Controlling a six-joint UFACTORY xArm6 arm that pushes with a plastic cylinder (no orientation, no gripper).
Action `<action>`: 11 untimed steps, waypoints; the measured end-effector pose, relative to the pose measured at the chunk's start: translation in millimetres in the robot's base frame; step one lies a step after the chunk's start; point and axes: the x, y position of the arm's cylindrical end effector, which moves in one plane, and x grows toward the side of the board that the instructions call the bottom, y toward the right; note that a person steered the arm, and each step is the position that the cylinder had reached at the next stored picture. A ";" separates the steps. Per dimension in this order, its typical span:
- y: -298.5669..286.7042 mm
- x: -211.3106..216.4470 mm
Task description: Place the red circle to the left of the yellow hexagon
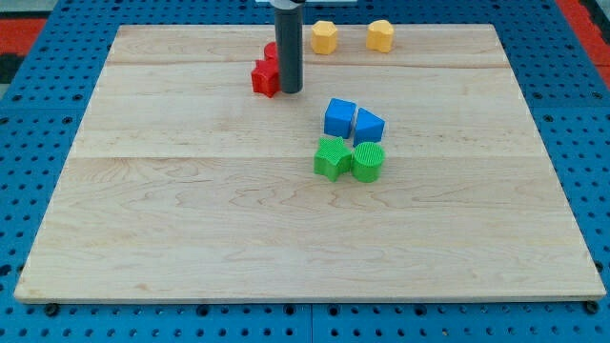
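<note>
**Rod beside two red blocks, yellow hexagon just to the right**

The main risk is pushing the wrong red piece. Two red plastic blocks sit touching at the far left-centre of the wooden board [191,238]: a red star-like block [264,78] in front, and behind it another red block [271,50], mostly hidden by the rod, which I judge to be the red circle. A sweep could drag both along, or knock the yellow plastic hexagon [324,37] off its spot, since it lies near, to the right.

The dark rod stands upright, coming down from the far edge. My tip [291,91] rests on the board, just right of the red star-like block, seemingly touching it. The rod grasps nothing; it only pushes.

A second yellow block [380,35] sits further right. Two blue blocks [340,117] [368,126] and two green blocks [332,157] [367,161] cluster nearer, well apart.
</note>
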 end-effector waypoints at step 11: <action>-81.3 -41.4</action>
